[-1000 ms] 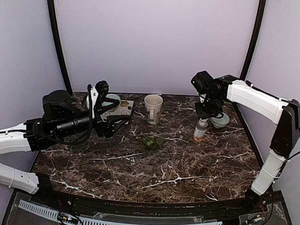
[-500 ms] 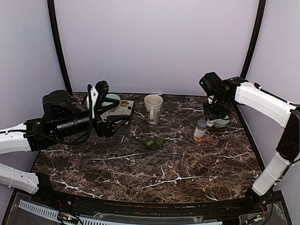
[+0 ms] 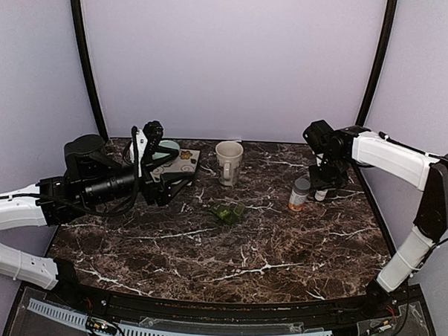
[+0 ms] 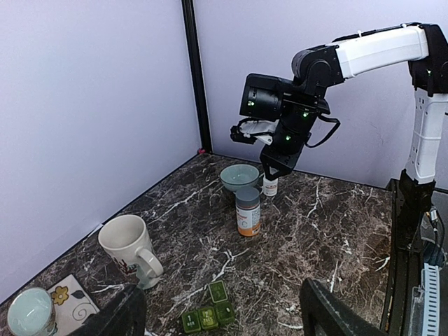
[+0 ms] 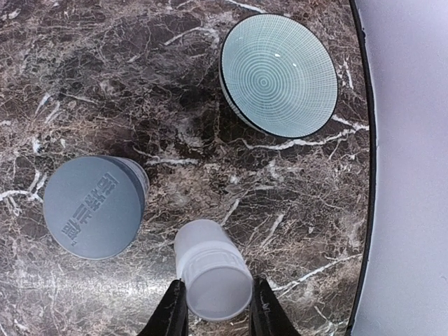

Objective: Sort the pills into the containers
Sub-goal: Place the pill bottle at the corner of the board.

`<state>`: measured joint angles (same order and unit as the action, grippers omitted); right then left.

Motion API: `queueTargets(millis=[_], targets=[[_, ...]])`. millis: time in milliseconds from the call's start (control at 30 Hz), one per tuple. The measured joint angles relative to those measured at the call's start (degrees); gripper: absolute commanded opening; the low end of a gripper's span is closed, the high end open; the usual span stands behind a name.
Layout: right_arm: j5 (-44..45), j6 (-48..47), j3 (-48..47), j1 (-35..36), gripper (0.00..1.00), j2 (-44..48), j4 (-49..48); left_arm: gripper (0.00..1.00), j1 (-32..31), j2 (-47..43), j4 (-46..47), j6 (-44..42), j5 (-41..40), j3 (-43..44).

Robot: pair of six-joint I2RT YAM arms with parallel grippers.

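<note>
The right pincer (image 5: pixel 217 288) points down at a slant and is narrowed around a small white bottle (image 5: pixel 210 269), one finger against each side just below the cap. That grip would keep the bottle upright and its contents inside. Whether its base rests on the table (image 5: pixel 84 84) or hangs just above it cannot be told.

Just beside the white bottle stands an amber bottle (image 4: pixel 247 211) with a grey cap, upright and untouched. A little further out, near the table's back right corner, is a pale green bowl (image 5: pixel 278 75), which looks empty. No loose pills show anywhere, so they are presumably inside the two bottles; the grasp reads as the end of moving one into place.

The dark green pill box (image 3: pixel 228 212) lies flat near the middle of the table, well apart from the bottles and in front of the cream mug (image 3: pixel 229 161). Its square compartments face up, so pills could drop in from above.

The left pincer (image 4: pixel 222 311) hangs over the left side with its fingers spread wide and nothing between them. It points across the table toward the box and the other arm — seemingly waiting to steady the box or take a cap. A patterned coaster (image 4: pixel 66 301) and a small cup (image 4: pixel 29 313) sit at the back left.
</note>
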<state>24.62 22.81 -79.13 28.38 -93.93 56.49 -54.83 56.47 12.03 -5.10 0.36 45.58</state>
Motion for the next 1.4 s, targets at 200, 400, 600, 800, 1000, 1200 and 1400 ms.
queueTargets(millis=[200, 400, 600, 800, 1000, 1200, 1400], targets=[[-1.8, 0.0, 2.9, -1.7, 0.0, -0.1, -2.2, 0.78, 0.0, 0.0, 0.0, 0.0, 0.0, 0.0], [-3.1, 0.0, 3.7, -3.5, 0.0, -1.3, -5.3, 0.78, 0.0, 0.1, 0.0, 0.0, 0.0, 0.0], [-4.1, -0.2, 5.4, -4.6, 0.0, -3.5, -8.0, 0.78, 0.0, 0.1, -0.1, 0.0, 0.0, 0.0], [-4.8, -0.4, 6.3, -5.5, 0.0, -5.0, -9.6, 0.78, 0.0, 0.2, -0.1, 0.0, 0.0, 0.0], [-5.4, -1.1, 6.3, -6.0, 0.0, -6.4, -10.9, 0.78, 0.0, 0.8, -0.1, 0.0, 0.0, 0.0], [-5.6, -1.3, 6.3, -6.4, 0.04, -7.8, -11.6, 0.78, 0.0, 1.0, -0.1, 0.0, 0.0, 0.0], [-5.8, -1.3, 6.3, -6.4, 0.23, -7.9, -11.8, 0.78, 0.0, 1.0, -0.1, 0.0, 0.0, 0.0]])
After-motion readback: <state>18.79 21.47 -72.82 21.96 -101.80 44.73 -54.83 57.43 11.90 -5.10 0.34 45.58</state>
